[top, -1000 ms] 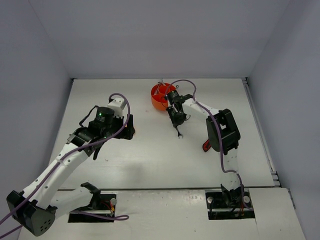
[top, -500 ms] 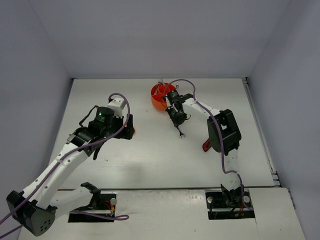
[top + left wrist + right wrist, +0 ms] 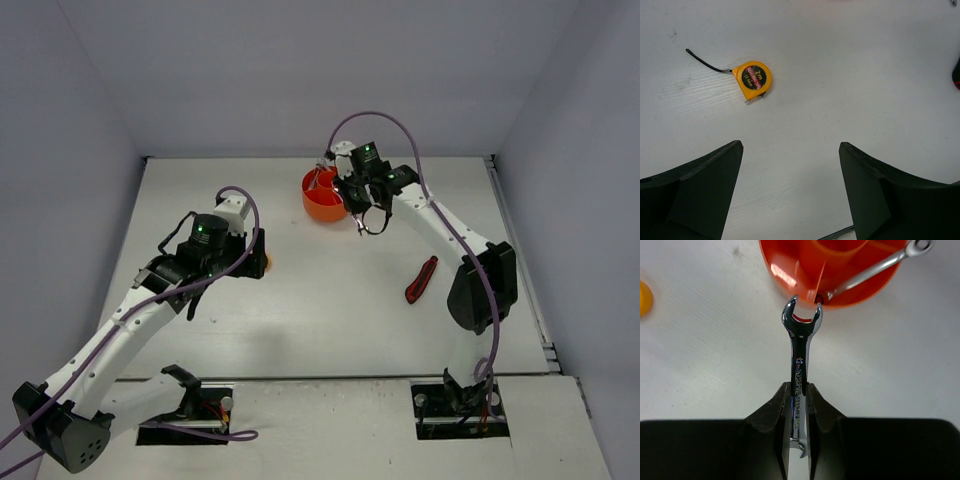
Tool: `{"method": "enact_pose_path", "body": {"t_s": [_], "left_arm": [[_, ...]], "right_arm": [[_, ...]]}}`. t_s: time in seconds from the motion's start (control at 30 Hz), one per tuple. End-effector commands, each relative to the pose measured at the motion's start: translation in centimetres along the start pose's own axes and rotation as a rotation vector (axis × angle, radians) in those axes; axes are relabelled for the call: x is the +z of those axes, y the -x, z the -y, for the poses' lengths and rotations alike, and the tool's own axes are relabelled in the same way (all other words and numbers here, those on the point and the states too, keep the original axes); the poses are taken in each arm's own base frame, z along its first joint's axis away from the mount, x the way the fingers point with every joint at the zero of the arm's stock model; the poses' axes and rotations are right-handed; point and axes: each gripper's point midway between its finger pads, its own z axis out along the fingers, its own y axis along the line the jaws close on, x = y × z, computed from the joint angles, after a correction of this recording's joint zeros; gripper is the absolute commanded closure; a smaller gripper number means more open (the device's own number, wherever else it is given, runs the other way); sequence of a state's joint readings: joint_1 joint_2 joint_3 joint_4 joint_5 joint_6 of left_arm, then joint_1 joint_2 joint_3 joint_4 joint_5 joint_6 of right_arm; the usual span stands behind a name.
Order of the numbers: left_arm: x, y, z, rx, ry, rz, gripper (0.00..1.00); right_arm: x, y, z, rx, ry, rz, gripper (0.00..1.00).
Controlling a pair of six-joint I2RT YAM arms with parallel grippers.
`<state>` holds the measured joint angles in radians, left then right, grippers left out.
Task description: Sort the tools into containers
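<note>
- Orange tub [image 3: 322, 205]: where does it stand, seen from above?
- Toward the far edge of the white table [image 3: 200, 190], about midway across. Something silver pokes up over its far rim. The right fingers [image 3: 363, 213] hang just beside its right side. What they carry is too small to tell from up there.
- And the other arm?
- The left fingers [image 3: 256, 256] point down over the table's left half. The yellow tape measure [image 3: 271, 262] peeks out just beside them. The red-black utility knife [image 3: 421, 279] lies on the right half, well apart from the tub.
- What does the left wrist camera give?
- Those fingers are spread wide, with only bare table between them. The tape measure lies flat beyond them, off to the left, and its black strap [image 3: 707, 64] trails away from it. A red-black edge shows at the right border.
- And the right wrist?
- There the fingers are pinched tight on the shank of a silver wrench [image 3: 799, 370], which sticks straight out ahead. Its open-ended head reaches the tub's near wall; whether it touches or hangs just above, I cannot tell. A second wrench [image 3: 872, 271] leans inside the tub, its ring end out over the rim. Which compartment holds it, I cannot tell.
</note>
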<state>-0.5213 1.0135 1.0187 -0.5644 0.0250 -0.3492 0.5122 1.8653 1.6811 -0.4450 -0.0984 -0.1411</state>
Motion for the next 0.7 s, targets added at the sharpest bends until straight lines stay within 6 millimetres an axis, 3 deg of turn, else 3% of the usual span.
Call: {"method": "enact_pose_path", "body": {"t_s": [0.0,0.1,0.33,0.43,0.47,0.53,0.67], "left_arm": [[-1.2,2.3,0.1,-0.025,-0.003,0.087,0.25],[-1.5,2.1,0.1,-0.034,-0.004,0.090,0.25],[-2.0,1.8,-0.3,-0.071,0.018,0.095,0.25],[-2.2,1.5,-0.4,-0.089,0.017,0.096,0.25],[-2.2,1.4,-0.4,-0.092,0.018,0.093,0.25],[-2.3,1.2,-0.6,-0.093,0.027,0.088,0.25],[-2.8,0.9,-1.2,-0.091,0.055,0.088,0.25]], "right_arm": [[-5.3,9.1,2.9,-0.050,-0.034,0.319,1.00],[-6.2,12.5,4.6,-0.065,-0.034,0.428,1.00],[-5.1,17.4,6.8,-0.088,-0.035,0.607,1.00],[-3.9,19.3,7.0,-0.109,-0.006,0.665,1.00],[-2.6,19.4,7.0,-0.114,0.006,0.667,1.00],[-2.4,20.7,6.9,-0.126,0.018,0.702,1.00],[-0.3,21.8,7.1,-0.134,0.014,0.745,1.00]]}}
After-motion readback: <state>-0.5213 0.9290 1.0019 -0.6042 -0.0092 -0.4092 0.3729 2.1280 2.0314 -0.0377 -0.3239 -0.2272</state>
